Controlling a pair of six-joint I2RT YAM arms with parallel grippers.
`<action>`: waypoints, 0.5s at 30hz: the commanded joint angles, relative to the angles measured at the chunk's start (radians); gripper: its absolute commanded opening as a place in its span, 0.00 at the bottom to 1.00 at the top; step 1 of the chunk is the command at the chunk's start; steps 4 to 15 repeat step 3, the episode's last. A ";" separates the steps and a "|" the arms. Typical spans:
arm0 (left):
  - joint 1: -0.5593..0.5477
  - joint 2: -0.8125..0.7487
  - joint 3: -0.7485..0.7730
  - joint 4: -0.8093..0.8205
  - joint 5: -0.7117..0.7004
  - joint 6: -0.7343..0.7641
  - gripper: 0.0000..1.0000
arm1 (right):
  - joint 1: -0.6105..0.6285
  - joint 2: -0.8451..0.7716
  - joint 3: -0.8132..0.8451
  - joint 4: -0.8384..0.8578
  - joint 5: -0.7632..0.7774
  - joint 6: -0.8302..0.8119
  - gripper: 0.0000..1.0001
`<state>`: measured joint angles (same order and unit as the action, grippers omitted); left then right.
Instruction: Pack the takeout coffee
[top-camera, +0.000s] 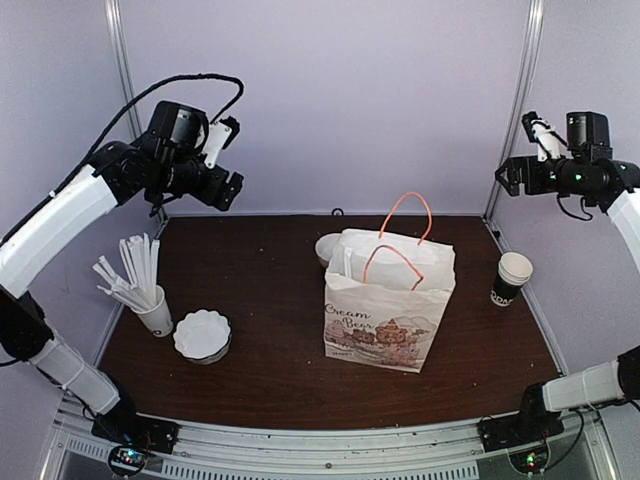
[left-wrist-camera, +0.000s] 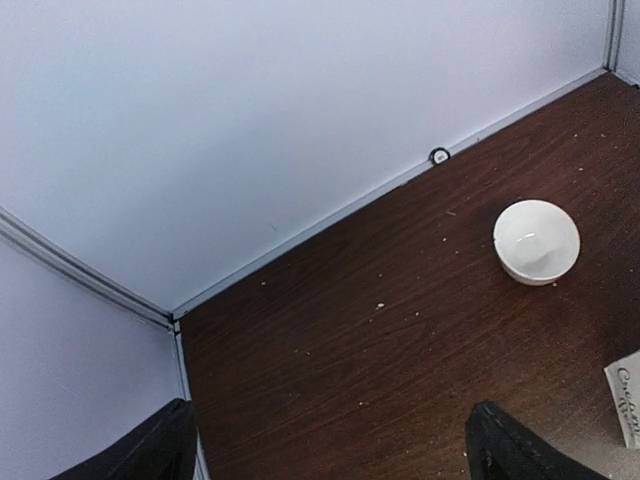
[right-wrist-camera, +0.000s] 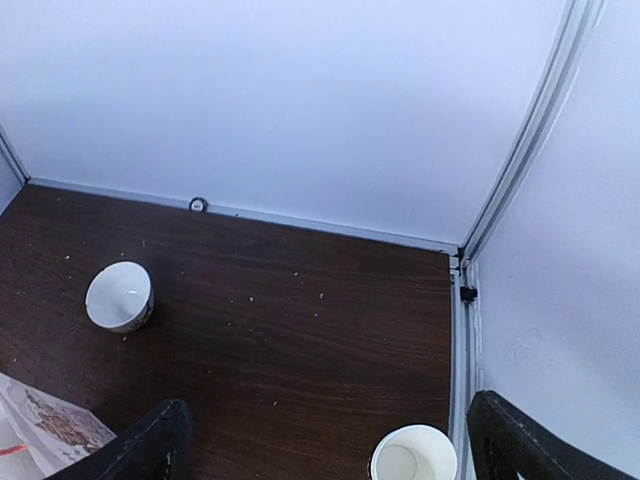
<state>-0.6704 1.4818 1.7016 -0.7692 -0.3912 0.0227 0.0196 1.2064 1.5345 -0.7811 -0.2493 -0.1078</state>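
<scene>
No lidded black coffee cup shows in any view. A white paper bag (top-camera: 390, 300) with orange handles and a printed picture stands upright mid-table; its corner shows in the left wrist view (left-wrist-camera: 625, 395) and the right wrist view (right-wrist-camera: 45, 425). A lidless black cup with a white rim (top-camera: 513, 278) stands at the right edge and shows in the right wrist view (right-wrist-camera: 412, 458). My left gripper (top-camera: 226, 187) is raised high at the back left, open and empty (left-wrist-camera: 335, 450). My right gripper (top-camera: 511, 175) is raised high at the back right, open and empty (right-wrist-camera: 325, 450).
A white bowl (top-camera: 328, 248) sits just behind the bag; it also shows in the left wrist view (left-wrist-camera: 536, 241) and the right wrist view (right-wrist-camera: 119, 295). A cup of white straws (top-camera: 148, 295) and a fluted white stack (top-camera: 202, 335) stand at the left. Walls enclose the table (top-camera: 270, 370).
</scene>
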 joint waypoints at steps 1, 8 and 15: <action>0.012 -0.046 -0.064 0.119 -0.052 -0.008 0.97 | -0.006 -0.029 0.001 0.051 0.093 0.053 0.99; 0.012 -0.056 -0.081 0.138 -0.051 -0.011 0.98 | -0.006 -0.032 -0.004 0.050 0.079 0.059 0.99; 0.012 -0.056 -0.081 0.138 -0.051 -0.011 0.98 | -0.006 -0.032 -0.004 0.050 0.079 0.059 0.99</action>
